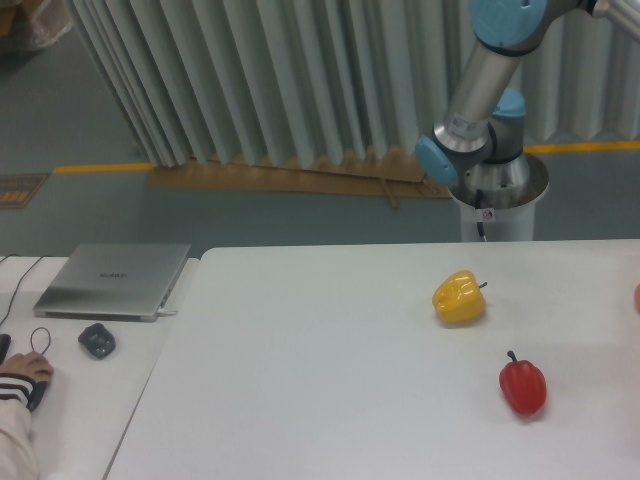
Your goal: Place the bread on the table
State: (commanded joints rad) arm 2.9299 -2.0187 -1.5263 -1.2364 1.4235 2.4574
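Side desk at left: closed laptop, mouse, a person's hand at its left edge. Table: yellow pepper toward the far right, red pepper nearer the front-right. Arm rises behind the far edge. Gripper out of frame, state unknown. Bread not visible; only an orange sliver at right edge.
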